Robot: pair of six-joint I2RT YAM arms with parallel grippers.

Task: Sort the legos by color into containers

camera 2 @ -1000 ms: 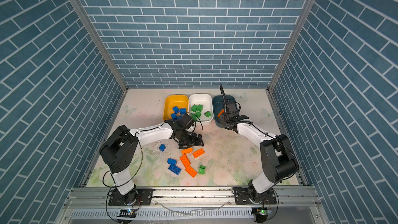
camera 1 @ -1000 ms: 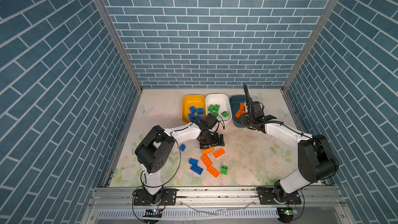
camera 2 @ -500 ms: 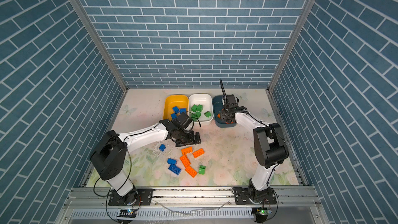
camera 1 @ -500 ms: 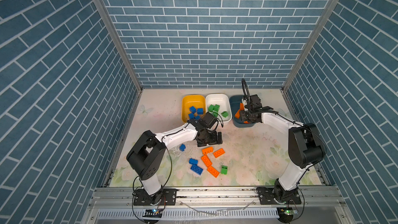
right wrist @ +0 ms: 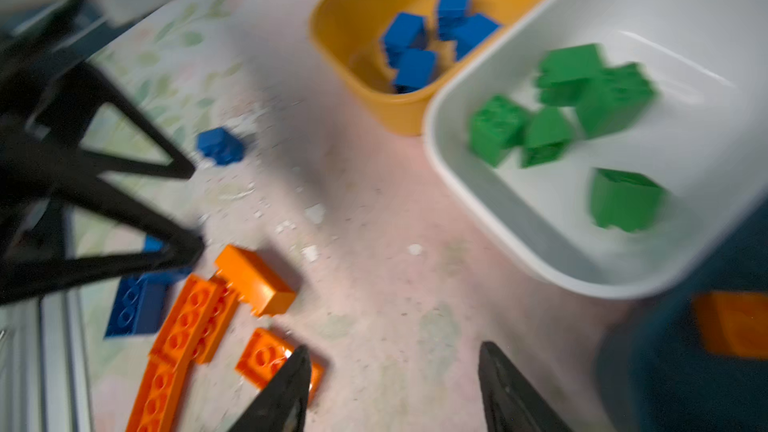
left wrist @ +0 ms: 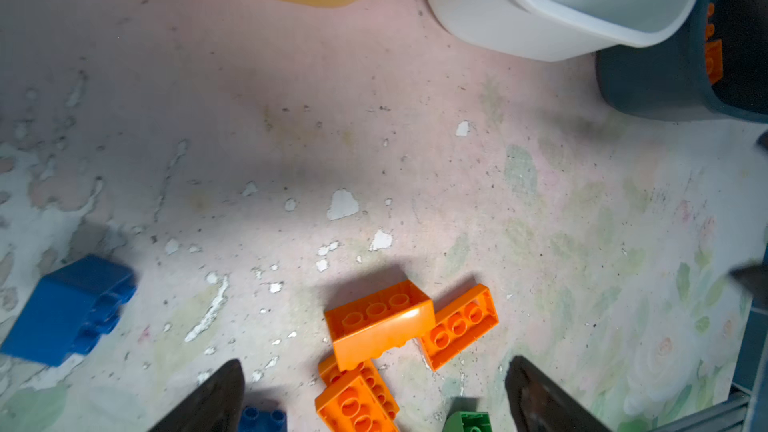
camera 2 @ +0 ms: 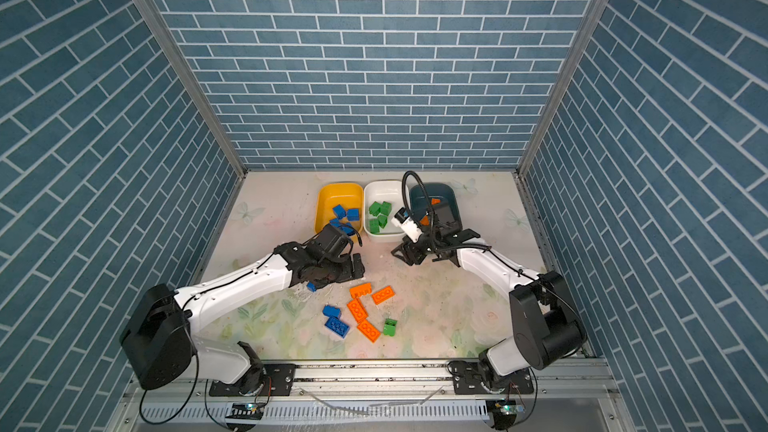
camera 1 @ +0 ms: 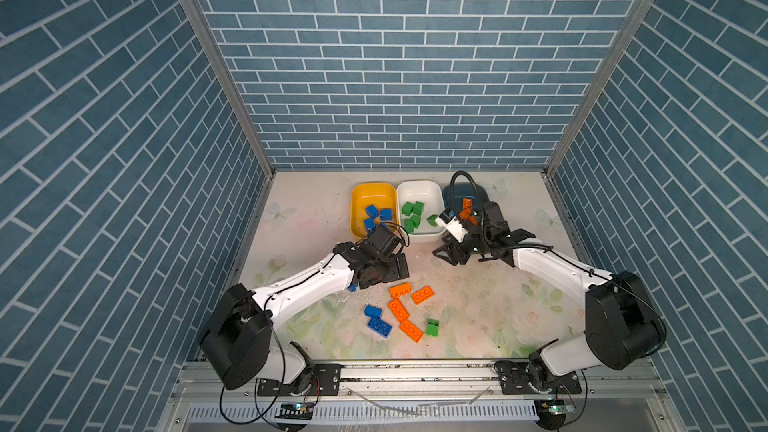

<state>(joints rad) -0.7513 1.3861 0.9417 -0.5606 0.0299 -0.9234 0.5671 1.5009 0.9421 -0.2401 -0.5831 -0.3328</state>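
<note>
Colours in your view
You see a yellow tub [camera 1: 372,197], white tub [camera 1: 419,195], teal tub [camera 2: 440,191]; blue bricks [camera 1: 379,326], green bricks [camera 1: 413,214], orange bricks [camera 1: 398,310]; a faded floral surface [camera 1: 478,309]; blue brick-patterned walls [camera 1: 395,56].

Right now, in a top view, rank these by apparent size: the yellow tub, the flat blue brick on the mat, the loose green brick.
1. yellow tub, by far the largest.
2. flat blue brick.
3. loose green brick, somewhat smaller; the two bricks lie close together, so nearness barely matters.
</note>
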